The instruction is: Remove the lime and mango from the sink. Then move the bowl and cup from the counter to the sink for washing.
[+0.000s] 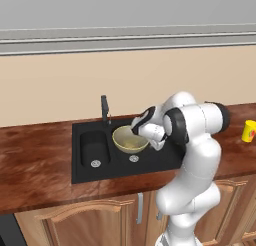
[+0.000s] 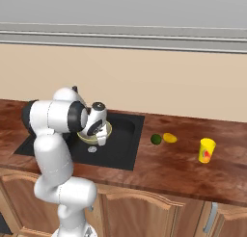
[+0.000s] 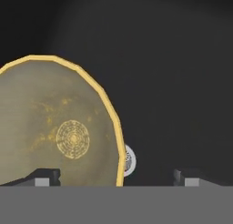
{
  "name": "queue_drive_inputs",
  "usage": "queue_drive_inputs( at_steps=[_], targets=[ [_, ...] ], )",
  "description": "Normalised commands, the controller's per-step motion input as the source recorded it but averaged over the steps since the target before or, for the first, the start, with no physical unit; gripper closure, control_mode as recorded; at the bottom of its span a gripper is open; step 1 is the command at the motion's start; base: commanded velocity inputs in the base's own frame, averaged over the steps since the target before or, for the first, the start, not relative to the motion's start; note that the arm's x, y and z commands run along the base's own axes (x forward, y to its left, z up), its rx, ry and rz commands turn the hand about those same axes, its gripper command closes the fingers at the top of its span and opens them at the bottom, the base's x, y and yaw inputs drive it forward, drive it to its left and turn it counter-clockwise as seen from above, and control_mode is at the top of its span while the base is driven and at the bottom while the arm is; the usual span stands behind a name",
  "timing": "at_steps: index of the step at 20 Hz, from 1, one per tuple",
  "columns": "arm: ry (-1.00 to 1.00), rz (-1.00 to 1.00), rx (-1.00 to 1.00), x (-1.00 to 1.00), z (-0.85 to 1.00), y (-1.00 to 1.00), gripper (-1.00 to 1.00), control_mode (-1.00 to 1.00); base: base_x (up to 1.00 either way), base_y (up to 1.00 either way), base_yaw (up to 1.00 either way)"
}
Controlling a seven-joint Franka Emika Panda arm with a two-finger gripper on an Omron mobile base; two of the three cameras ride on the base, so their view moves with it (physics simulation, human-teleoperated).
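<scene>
We see the lime [image 2: 156, 139] and mango [image 2: 170, 138] out on the counter [image 2: 183, 168], and the bowl [image 1: 130, 139] now sits in the large basin of the sink [image 1: 85, 170]. Our gripper [image 3: 116, 177] hangs just over the bowl's rim with its jaws spread wide, pinching nothing. We judge only the cup [image 2: 207, 150] is left, standing well off to the right.

olive-tan bowl [image 1: 130, 139] upright in the sink's [image 1: 87, 167] large basin; lime [image 2: 156, 139], mango [image 2: 170, 138], yellow cup [image 2: 207, 150] on the counter [image 2: 183, 168].
</scene>
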Motion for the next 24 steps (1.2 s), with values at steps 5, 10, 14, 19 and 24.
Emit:
queue_drive_inputs(
  at_steps=[5,10,14,19,24],
  targets=[
    [0.00,0.03,-0.04,-0.15,0.27,-0.11,-1.00,-1.00,0.00,0.00,0.00],
    [0.00,0.14,-0.06,-0.18,0.30,-0.13,-1.00,-1.00,0.00,0.00,0.00],
    [0.00,0.18,-0.08,-0.19,0.32,-0.11,-1.00,-1.00,0.00,0.00,0.00],
    [0.00,0.14,-0.07,-0.18,0.33,-0.11,-1.00,-1.00,0.00,0.00,0.00],
    [0.00,0.11,-0.08,-0.19,0.32,-0.14,-1.00,-1.00,0.00,0.00,0.00]
  ],
)
